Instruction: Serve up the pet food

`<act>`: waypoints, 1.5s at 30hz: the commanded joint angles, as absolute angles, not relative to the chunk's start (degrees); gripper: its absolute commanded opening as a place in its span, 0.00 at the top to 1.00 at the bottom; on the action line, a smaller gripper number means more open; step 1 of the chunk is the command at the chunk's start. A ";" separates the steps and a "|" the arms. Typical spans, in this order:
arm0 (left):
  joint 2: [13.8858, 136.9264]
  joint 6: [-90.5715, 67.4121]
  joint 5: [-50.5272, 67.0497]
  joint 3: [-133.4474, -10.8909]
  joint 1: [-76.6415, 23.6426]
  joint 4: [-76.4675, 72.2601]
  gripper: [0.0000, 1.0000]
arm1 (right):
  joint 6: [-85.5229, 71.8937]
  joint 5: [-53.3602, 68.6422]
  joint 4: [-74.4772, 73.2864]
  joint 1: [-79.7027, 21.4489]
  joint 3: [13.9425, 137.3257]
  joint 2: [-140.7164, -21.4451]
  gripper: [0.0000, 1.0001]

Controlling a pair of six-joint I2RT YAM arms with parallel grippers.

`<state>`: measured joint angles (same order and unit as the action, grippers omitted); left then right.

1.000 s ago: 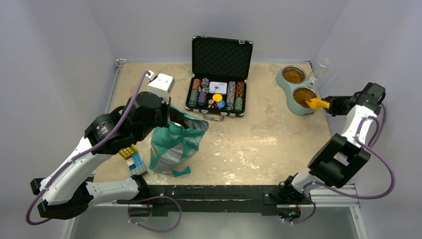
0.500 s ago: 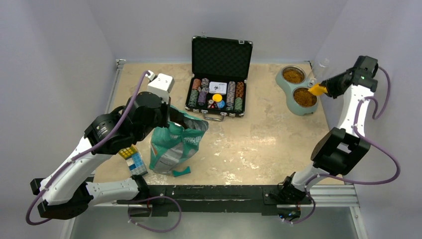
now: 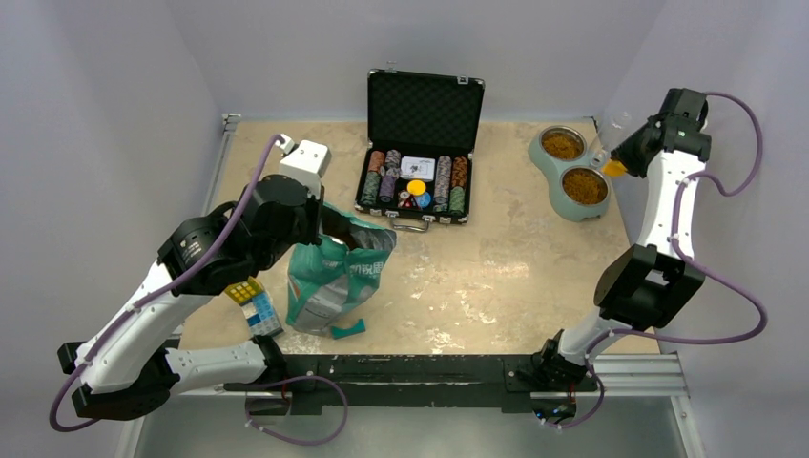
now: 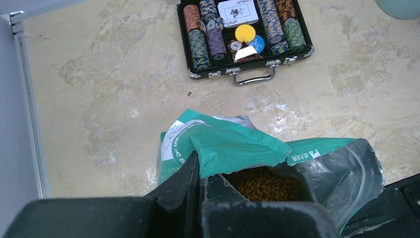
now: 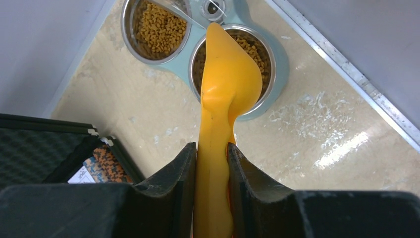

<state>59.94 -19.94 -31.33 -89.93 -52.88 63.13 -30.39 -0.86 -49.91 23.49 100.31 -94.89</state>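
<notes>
Kibble (image 5: 161, 27) lies in both bowls of the feeder (image 3: 547, 169) at the counter's (image 3: 496, 267) far right corner and inside the green bag (image 4: 233, 146) near its left edge. Right end effector (image 5: 213, 158) clamps a yellow scoop (image 5: 230, 84); left end effector (image 4: 199, 181) pinches the bag's rim.

Noted left end effector (image 4: 198, 168) pinched on rim of bag (image 4: 233, 146); right end effector (image 5: 212, 148) raised at far-right bench corner, clamping scoop (image 5: 230, 74).
</notes>
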 commanded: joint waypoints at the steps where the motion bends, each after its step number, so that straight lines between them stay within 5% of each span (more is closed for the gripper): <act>1: 57.86 -21.43 -32.50 -94.05 -52.65 58.50 1.00 | -24.89 -2.39 -48.75 22.48 101.34 -93.19 1.00; 9: 57.88 -23.12 -31.01 -96.81 -52.65 61.75 1.00 | -23.24 7.62 -49.49 19.81 97.33 -86.77 1.00; 23: 59.74 -25.71 -29.79 -99.02 -52.65 64.56 1.00 | -23.26 43.51 -35.39 0.40 46.46 -56.90 1.00; 30: 61.25 -25.14 -28.10 -101.60 -52.65 65.76 1.00 | -16.84 44.91 -40.03 0.42 44.28 -62.02 0.97; 34: 61.30 -25.62 -27.72 -102.23 -52.65 66.00 1.00 | -18.29 36.12 -45.66 0.41 46.58 -62.38 0.84; 36: 61.27 -25.89 -27.44 -102.46 -52.65 66.17 1.00 | -18.91 30.06 -50.64 -1.01 48.14 -62.66 0.64; 40: 61.18 -26.19 -27.01 -102.57 -52.65 66.78 1.00 | -19.47 27.75 -54.25 -1.13 49.34 -61.35 0.54; 45: 61.41 -25.86 -26.54 -102.79 -52.69 66.72 1.00 | -19.69 25.07 -55.72 -1.27 52.64 -59.68 0.21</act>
<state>62.94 -24.91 -25.85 -98.06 -52.86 73.19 -20.16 29.39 -52.86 -0.86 47.97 -61.73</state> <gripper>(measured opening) 0.019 0.714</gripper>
